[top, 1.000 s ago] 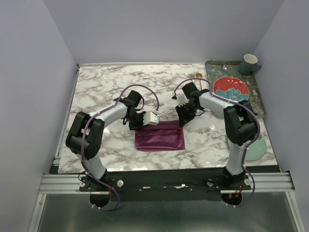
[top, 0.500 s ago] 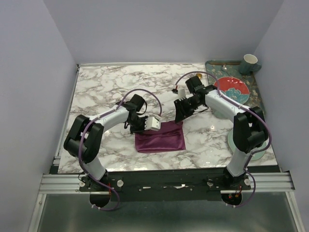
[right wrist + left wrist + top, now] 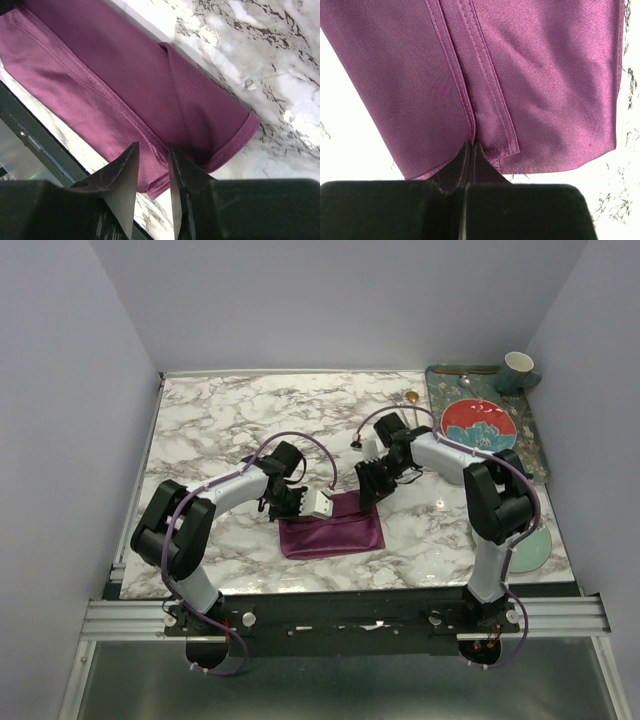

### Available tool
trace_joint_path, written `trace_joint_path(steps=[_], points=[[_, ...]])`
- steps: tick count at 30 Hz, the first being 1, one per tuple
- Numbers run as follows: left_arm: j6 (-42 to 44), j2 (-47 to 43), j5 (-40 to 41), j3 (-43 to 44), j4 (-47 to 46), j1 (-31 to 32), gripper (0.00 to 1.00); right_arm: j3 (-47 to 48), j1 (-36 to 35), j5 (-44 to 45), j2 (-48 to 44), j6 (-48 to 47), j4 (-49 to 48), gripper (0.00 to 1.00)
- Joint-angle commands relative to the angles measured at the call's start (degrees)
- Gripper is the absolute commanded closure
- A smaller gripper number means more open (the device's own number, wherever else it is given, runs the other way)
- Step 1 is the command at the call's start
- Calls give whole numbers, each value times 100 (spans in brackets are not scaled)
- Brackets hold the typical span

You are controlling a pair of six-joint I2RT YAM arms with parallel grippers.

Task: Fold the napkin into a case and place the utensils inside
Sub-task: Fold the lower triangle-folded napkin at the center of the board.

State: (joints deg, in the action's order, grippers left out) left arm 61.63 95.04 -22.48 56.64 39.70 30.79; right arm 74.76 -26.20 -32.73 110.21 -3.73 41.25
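Note:
The plum-purple napkin (image 3: 335, 537) lies folded into a wide rectangle on the marble table (image 3: 220, 420), near the front. My left gripper (image 3: 293, 504) is at its far left edge. In the left wrist view (image 3: 471, 146) its jaws are pressed together on a stitched hem fold of the napkin (image 3: 545, 75). My right gripper (image 3: 371, 487) hovers over the far right corner. In the right wrist view (image 3: 152, 147) its jaws stand a little apart, empty, above the napkin (image 3: 125, 65). A small gold utensil tip (image 3: 411, 397) lies far back. The fork is too small to make out.
A dark green tray (image 3: 535, 445) at the back right carries a red patterned plate (image 3: 478, 423) and a mug (image 3: 517, 368). A pale green plate (image 3: 530, 550) sits at the right front, beside the right arm's base.
My left gripper has moved slightly nearer, onto the napkin's far left edge. My right gripper pulled back from the napkin, then came back to its far right corner.

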Motion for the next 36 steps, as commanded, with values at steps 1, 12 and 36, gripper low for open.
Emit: trace_joint_path(steps=[1,12,36], points=[[-54,-30,95,-180,-77,24,100,56,-8,109,-684,-67,119,62],[-89,-4,68,-110,-94,33,100,267,387,1278,-695,346,322,59],[-124,-4,33,-127,-86,24,100,294,449,-84,-184,513,647,99]])
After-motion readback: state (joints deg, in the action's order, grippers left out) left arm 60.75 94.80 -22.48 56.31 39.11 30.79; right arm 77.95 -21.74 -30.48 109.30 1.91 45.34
